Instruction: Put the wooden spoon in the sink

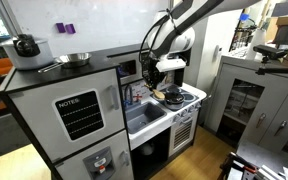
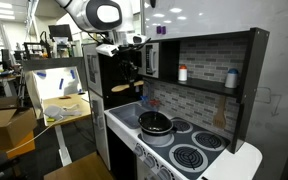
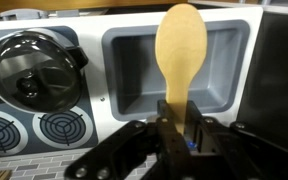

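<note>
White letters spell "NOTES" on the black chalkboard panel [image 1: 81, 115] of the grey toy kitchen's fridge door. The black pincer [image 3: 180, 138] is clenched on the handle of the slender pale tan wooden spoon [image 3: 181, 45], which hangs above the rectangular grey-silver sink [image 3: 129, 75], beside the dark round pan [image 3: 29, 70] on the stove. A pale glass-doored cabinet [image 1: 249, 100] stands nearby in the lab room.

The wooden spoon [image 3: 181, 45] is pale tan, with a smooth oval bowl and a slender, straight handle. The gripper [image 3: 180, 135] clamps the handle. In the wrist view the spoon's bowl overlaps the sink [image 3: 134, 85]. The sink is a rectangular grey basin with rounded corners and a lighter rim, just left of the stove [image 3: 34, 90]. In an exterior view the spoon [image 2: 122, 89] is in the air, clear of the countertop.
</note>
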Tool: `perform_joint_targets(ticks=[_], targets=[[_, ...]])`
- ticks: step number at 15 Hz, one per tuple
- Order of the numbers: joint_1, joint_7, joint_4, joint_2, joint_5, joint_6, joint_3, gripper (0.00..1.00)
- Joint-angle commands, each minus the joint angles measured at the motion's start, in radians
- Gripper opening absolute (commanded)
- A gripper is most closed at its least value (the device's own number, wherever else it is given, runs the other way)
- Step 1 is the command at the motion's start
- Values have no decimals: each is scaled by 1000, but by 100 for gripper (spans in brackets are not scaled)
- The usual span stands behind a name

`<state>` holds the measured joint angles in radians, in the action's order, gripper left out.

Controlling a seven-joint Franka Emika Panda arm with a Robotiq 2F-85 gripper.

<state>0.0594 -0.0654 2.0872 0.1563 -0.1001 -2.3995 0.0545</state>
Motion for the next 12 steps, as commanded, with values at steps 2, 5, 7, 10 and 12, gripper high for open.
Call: perform_joint_targets(ticks=[2, 5, 7, 10, 12], targets=[[-6, -121, 6, 14, -135, -50, -13, 5], [-7, -192, 38, 13, -255, -91, -24, 5], [-12, -227, 73, 7, -336, -133, -33, 5], [-25, -261, 147, -8, -436, -224, -54, 5], [-38, -274, 203, -15, -508, -301, -76, 5]])
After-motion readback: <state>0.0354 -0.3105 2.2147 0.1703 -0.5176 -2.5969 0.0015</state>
